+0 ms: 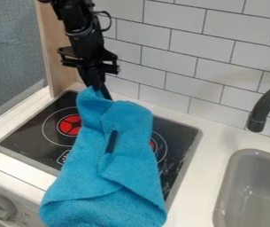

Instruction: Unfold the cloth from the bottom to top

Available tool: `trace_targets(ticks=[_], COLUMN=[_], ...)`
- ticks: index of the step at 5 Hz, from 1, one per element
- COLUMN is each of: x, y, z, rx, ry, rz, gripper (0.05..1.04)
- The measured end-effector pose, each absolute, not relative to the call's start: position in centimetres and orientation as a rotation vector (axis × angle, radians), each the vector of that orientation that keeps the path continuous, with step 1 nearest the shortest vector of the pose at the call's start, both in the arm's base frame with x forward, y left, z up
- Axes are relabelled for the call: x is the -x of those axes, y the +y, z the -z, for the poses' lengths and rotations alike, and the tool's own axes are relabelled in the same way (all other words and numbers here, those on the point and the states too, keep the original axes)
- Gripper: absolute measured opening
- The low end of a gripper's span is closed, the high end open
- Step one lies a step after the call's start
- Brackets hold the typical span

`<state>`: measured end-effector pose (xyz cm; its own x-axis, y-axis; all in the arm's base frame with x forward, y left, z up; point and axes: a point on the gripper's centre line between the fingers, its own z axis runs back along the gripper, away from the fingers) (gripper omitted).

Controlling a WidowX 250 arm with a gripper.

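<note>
The black gripper [97, 88] hangs at the upper left over the back of the stove, its fingers shut on the top corner of the blue cloth. From there the cloth [125, 128] runs down across the middle of the stove and past its front edge to the bottom of the view. Its top corner is raised in a narrow peak, and folds cross its middle and lower part. A narrow dark strip shows between the folds near the centre. The cloth hides much of the cooktop.
The black stove top [30, 137] with red burner marks lies under and beside the cloth. A grey sink [258, 190] is at the lower right, below a dark faucet [261, 113]. White tiles [184, 53] stand behind, and a wooden panel [53, 53] rises left of the arm.
</note>
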<state>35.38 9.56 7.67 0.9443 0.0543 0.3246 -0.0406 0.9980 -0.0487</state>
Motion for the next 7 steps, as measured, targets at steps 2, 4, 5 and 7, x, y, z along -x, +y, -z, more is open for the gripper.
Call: trace_targets(ticks=[2,4,5,7], x=[-37.1,-37.3,-37.3,-36.5], y=[11.5,12.0,12.0,12.2], z=[-4.6,-4.0,-4.1,-4.4], rx=[0.050,0.048,0.048,0.041], ry=[-0.359,-0.322,-0.319,-0.274], rz=[-0.011,-0.017,-0.030,-0.067], gripper=[0.049,0.224,0.477,1.009])
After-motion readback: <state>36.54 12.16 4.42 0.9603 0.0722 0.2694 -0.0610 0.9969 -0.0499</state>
